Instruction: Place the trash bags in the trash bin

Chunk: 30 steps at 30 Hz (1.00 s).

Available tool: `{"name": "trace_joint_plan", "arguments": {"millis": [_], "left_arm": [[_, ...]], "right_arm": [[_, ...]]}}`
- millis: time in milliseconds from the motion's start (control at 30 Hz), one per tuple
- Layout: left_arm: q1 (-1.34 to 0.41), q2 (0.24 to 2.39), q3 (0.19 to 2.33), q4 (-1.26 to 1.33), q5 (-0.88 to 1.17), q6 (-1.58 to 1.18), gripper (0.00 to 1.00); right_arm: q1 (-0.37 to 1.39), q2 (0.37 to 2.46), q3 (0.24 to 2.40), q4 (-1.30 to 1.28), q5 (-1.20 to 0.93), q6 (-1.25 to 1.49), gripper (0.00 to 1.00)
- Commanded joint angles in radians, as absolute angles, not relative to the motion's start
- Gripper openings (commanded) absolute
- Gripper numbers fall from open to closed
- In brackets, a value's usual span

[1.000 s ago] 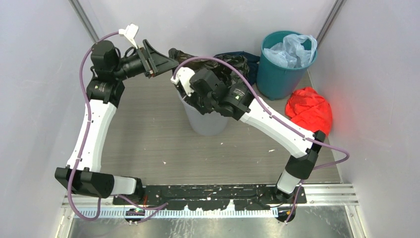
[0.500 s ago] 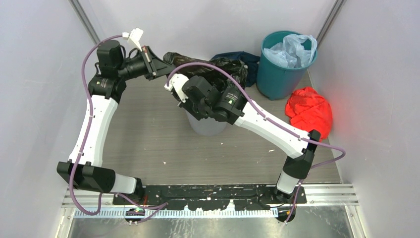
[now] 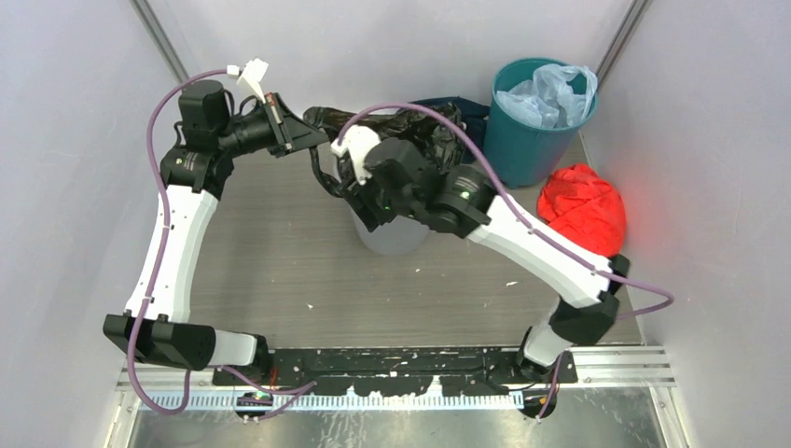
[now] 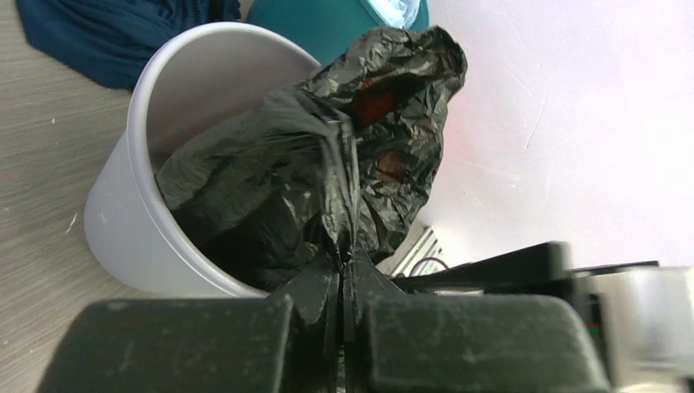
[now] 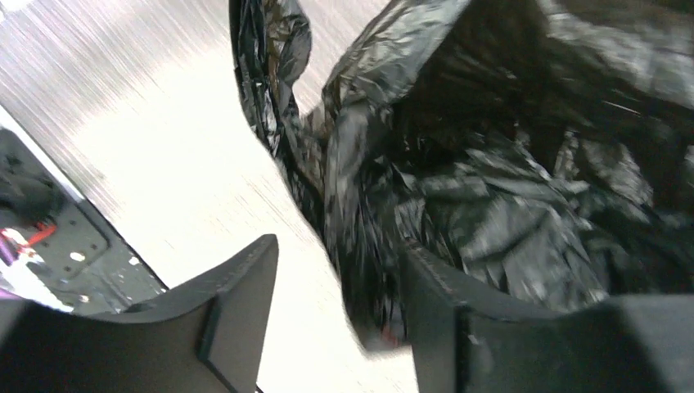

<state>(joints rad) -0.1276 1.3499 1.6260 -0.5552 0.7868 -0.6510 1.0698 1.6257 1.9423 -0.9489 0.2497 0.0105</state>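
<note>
The left fingers (image 4: 315, 288) are clenched on a fold of the crinkly glossy black plastic trash bag (image 4: 270, 180). The bag sits partly inside the round light grey plastic wastebasket (image 4: 123, 225), spilling past its 9 o'clock rim. The right fingers (image 5: 245, 299) are released, spread beside the bag.

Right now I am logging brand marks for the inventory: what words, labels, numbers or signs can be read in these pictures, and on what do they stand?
None can be read.
The grey trash bin, the black trash bag and the teal bin show no print.
The ruler-like strip at the table's near edge has marks too small to read.
</note>
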Motion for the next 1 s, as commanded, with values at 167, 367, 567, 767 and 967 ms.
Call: {"name": "trace_joint_plan", "arguments": {"millis": [167, 367, 567, 767, 967], "left_arm": [[-0.117, 1.288, 1.592, -0.580, 0.764, -0.605, 0.00], [-0.108, 1.236, 1.566, -0.619, 0.754, -0.579, 0.00], [-0.078, 1.183, 1.564, -0.708, 0.728, -0.521, 0.00], [-0.046, 1.155, 1.522, -0.745, 0.720, -0.482, 0.00], [-0.013, 1.157, 1.480, -0.748, 0.727, -0.453, 0.00]], "right_arm": [[1.053, 1.221, 1.822, -0.724, 0.464, 0.142, 0.73], [0.854, 1.183, 1.768, -0.727, 0.548, 0.199, 0.71], [0.680, 1.246, 1.760, -0.709, 0.378, 0.261, 0.71], [0.567, 1.318, 1.758, -0.664, 0.235, 0.271, 0.71], [0.410, 1.321, 1.700, -0.587, 0.081, 0.298, 0.71]]}}
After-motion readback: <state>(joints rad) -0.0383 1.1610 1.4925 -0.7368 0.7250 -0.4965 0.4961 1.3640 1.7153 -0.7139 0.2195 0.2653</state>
